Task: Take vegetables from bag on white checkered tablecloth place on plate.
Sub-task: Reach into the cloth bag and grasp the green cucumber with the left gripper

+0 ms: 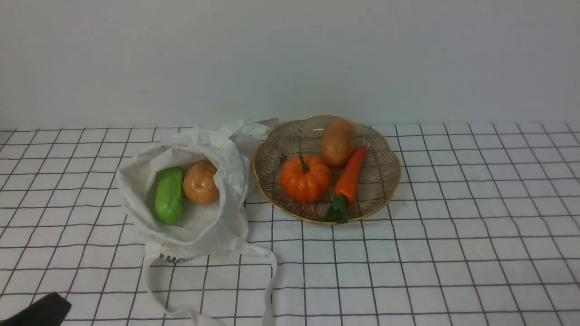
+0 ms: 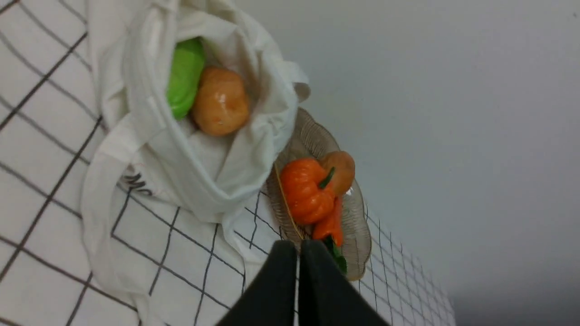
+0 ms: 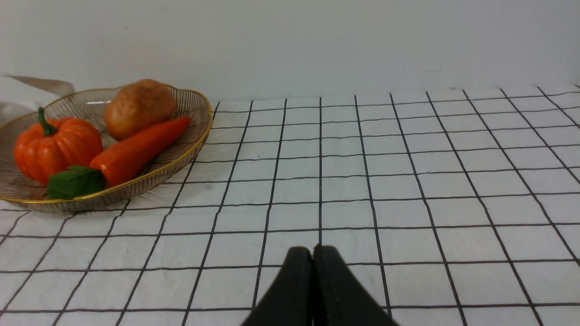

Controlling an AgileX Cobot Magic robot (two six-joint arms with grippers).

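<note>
The off-white cloth bag (image 1: 199, 226) lies open on the white checkered tablecloth (image 1: 453, 235) at the left. Inside it lie a green cucumber (image 1: 169, 195) and a pale orange potato (image 1: 200, 183), side by side; both also show in the left wrist view, the cucumber (image 2: 183, 77) and the potato (image 2: 220, 102). The brown ribbed plate (image 1: 385, 172) with a gold rim stands just right of the bag. My left gripper (image 2: 298, 248) is shut and empty, short of the bag. My right gripper (image 3: 312, 253) is shut and empty, over bare cloth right of the plate (image 3: 190, 136).
On the plate lie an orange pumpkin (image 1: 305, 178), an orange carrot (image 1: 350, 177) with green leaves and a brown potato (image 1: 338, 142). The bag's long straps (image 1: 271, 280) trail toward the front edge. A dark part of my left arm (image 1: 38, 311) shows at the front left corner. A pale wall stands behind.
</note>
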